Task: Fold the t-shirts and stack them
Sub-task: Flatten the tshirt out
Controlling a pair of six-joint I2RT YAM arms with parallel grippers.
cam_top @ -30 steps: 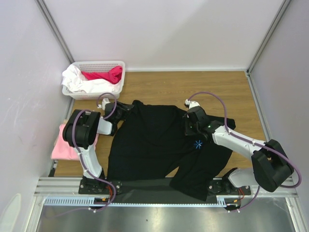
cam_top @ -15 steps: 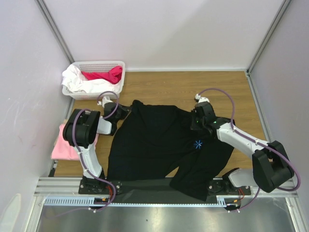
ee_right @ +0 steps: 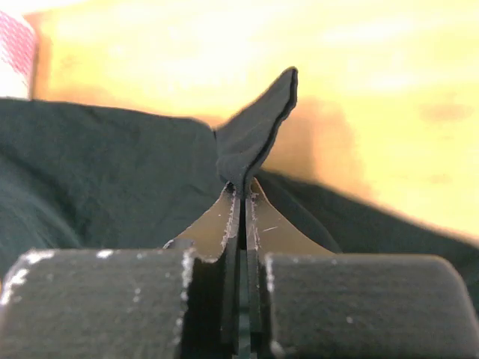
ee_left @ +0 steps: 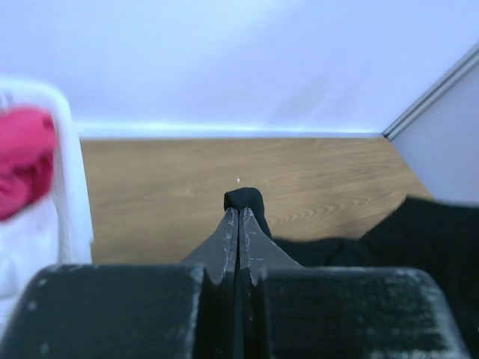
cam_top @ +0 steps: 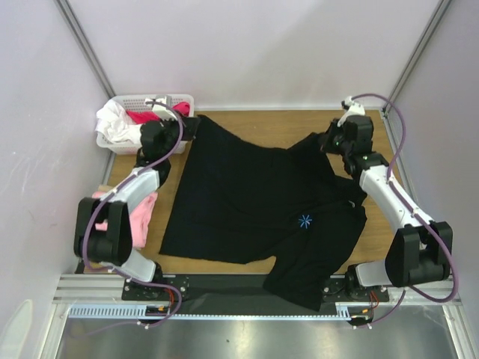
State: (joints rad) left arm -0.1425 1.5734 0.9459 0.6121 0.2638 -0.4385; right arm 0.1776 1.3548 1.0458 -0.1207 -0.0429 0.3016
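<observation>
The large black t-shirt point(cam_top: 247, 202) with a pale-blue starburst mark point(cam_top: 304, 221) lies spread over the wooden table, its near part hanging over the front edge. My left gripper point(cam_top: 188, 123) is shut on the shirt's far left corner, beside the basket; a black fold point(ee_left: 244, 200) sticks out past the fingertips. My right gripper point(cam_top: 329, 140) is shut on the shirt's far right part; a black flap point(ee_right: 258, 127) stands up from the shut jaws. The light pink t-shirt point(cam_top: 138, 217) lies at the table's left edge, partly under the left arm.
A white plastic basket point(cam_top: 120, 142) with white and red cloth point(cam_top: 153, 117) stands at the far left corner, touching distance from the left gripper. Bare wooden table point(cam_top: 262, 127) shows behind the shirt. Pale walls close in on three sides.
Both grippers have moved away from me toward the back wall and apart, each holding the black shirt. The shirt's far edge is now pulled out wider and farther back.
</observation>
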